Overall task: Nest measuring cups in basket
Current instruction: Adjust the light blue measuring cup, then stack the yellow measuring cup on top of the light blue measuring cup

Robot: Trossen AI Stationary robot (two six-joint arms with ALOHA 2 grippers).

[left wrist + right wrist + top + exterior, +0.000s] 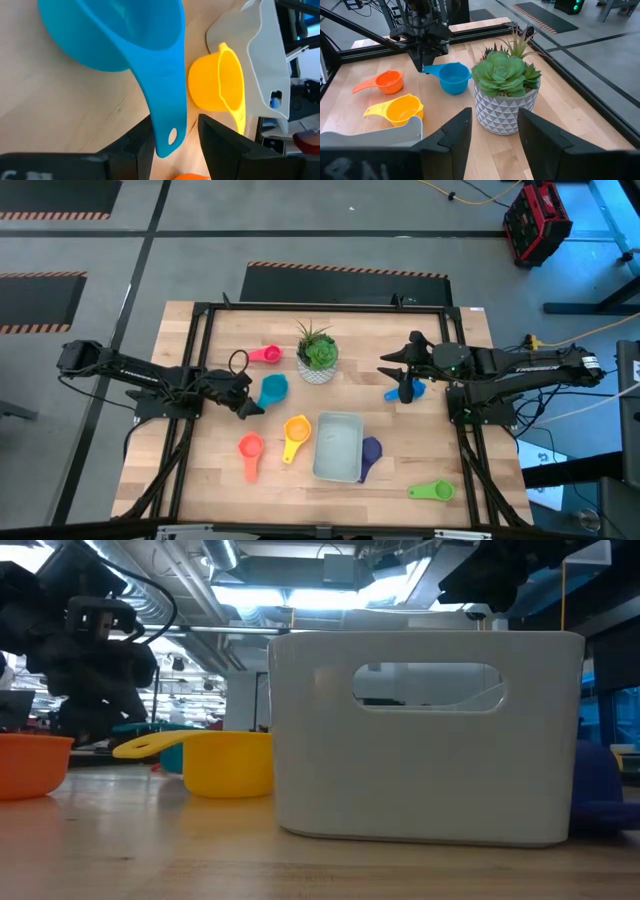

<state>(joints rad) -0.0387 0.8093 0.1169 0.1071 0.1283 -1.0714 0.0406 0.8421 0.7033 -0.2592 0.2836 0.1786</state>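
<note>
My left hand [172, 145] straddles the teal cup's [272, 390] handle left of the basket [338, 446], fingers apart and not yet clamped, so next I must close, lift and carry it there; my right hand [392, 365] waits, fingers apart, right of the plant [317, 350].

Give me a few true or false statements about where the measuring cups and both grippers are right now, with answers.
1. The left gripper has the teal cup's handle between its fingers. True.
2. The yellow cup lies inside the basket. False: it sits on the table beside the basket.
3. The right gripper is shut on the potted succulent. False: its fingers stand apart, holding nothing.
4. The green cup lies outside the basket. True.
</note>
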